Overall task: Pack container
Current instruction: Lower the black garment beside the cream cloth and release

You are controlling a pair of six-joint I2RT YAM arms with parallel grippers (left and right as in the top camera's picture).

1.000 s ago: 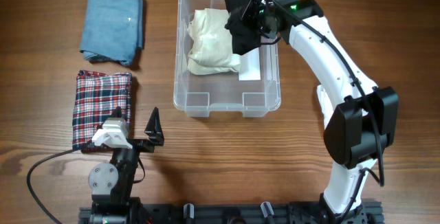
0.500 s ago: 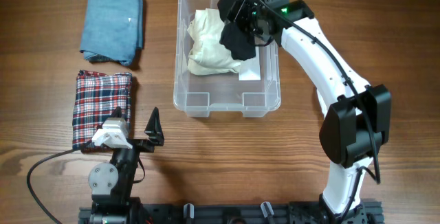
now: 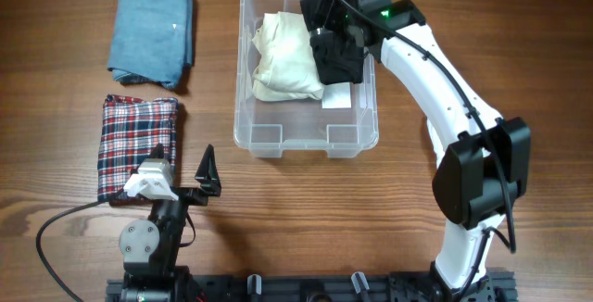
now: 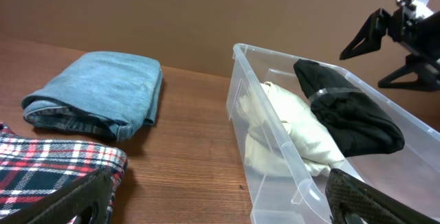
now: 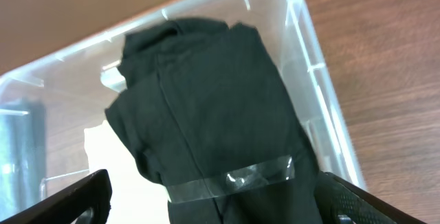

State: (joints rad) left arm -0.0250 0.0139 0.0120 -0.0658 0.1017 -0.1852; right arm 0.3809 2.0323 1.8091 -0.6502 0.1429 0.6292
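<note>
Fingers (image 5: 72, 198) of right gripper (image 5: 220, 203) spread wide, above folded black cloth (image 5: 206, 93) lying in clear rectangular plastic container (image 5: 313, 59), left gripper (image 4: 220, 196) likewise splayed

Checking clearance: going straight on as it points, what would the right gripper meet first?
Probably the black folded garment in the container, directly ahead of the open right gripper; how far is unclear.

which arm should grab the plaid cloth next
Left, probably. The left hand, open, sits right beside the plaid cloth. The right hand, also open, is across the table over the bin, above the black cloth inside.
</note>
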